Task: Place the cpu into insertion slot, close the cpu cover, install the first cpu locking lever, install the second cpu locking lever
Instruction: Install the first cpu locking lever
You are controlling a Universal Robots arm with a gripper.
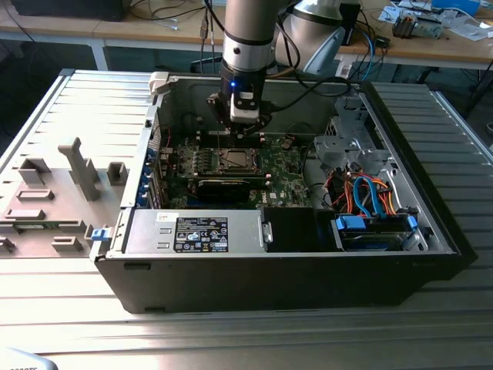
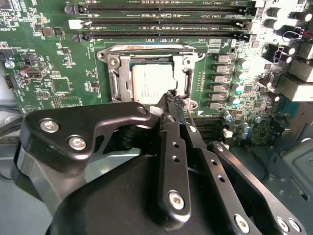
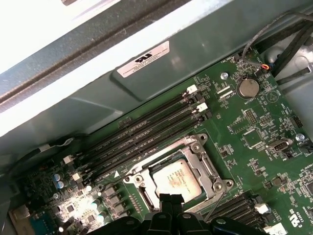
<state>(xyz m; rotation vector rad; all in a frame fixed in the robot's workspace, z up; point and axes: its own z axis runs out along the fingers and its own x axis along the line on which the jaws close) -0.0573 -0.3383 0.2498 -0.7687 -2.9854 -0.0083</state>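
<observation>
Hovering mid-frame in the second wrist view, the gripper (image 2: 173, 98) has its jaws clenched at a thin lever by the cpu cover (image 2: 151, 56), closed over the seated cpu (image 2: 149, 83); latching needs a careful press.

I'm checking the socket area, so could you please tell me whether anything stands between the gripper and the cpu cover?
Nothing visible does. In the second wrist view the gripper, fingertips together, sits right at the edge of the cpu cover, which lies down around the cpu in the insertion slot. No cable or card crosses between them.
</observation>
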